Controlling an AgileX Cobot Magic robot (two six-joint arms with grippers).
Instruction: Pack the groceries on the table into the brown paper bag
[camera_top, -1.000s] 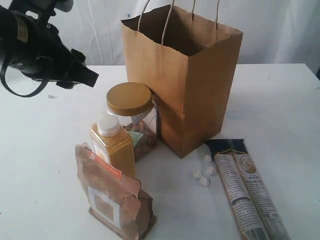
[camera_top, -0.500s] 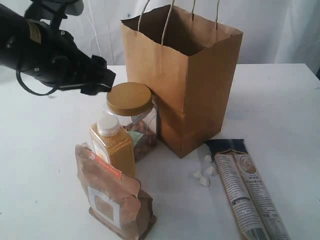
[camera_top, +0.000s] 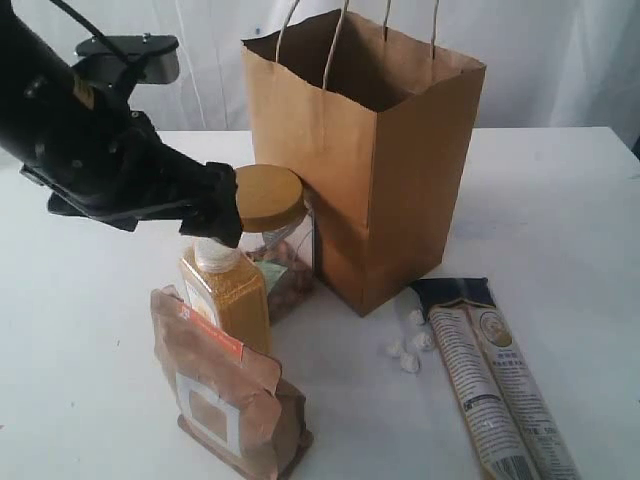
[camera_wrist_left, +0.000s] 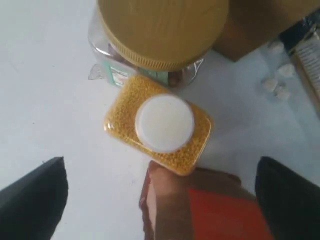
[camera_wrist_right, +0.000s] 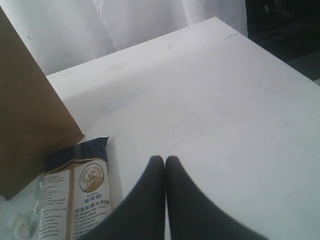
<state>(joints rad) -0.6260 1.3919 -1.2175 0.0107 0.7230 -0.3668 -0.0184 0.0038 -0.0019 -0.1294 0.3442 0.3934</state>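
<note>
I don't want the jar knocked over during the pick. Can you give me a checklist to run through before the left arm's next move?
1. Left end effector open: ok.
2. White cap of the bottle centred between the fingers: ok in the left wrist view.
3. Room around the bottle: not ok; jar and pouch crowd it.
4. Fingers low enough to grip: cannot tell.
5. Bag upright, mouth open: ok.
6. Right end effector clear: ok, shut, away beside the packet.

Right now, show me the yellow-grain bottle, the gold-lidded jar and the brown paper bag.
yellow-grain bottle (camera_wrist_left: 165, 123): left wrist view, its white cap.
gold-lidded clear jar (camera_top: 272, 195): exterior view, its gold lid.
brown paper bag (camera_top: 420, 190): exterior view, its right-hand wall.
</note>
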